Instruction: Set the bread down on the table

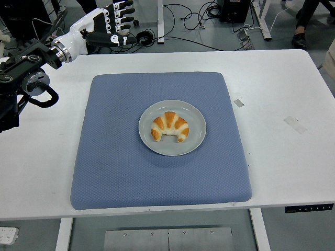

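Observation:
A golden croissant lies on a round grey plate in the middle of a blue mat on the white table. My left hand is raised at the far left, beyond the table's back edge, well away from the croissant. Its white and black fingers are spread and hold nothing. My right arm is out of view.
Pieces of tape stick to the table right of the mat. Black cables and table legs lie on the floor behind the table. A person's shoe shows at the top right.

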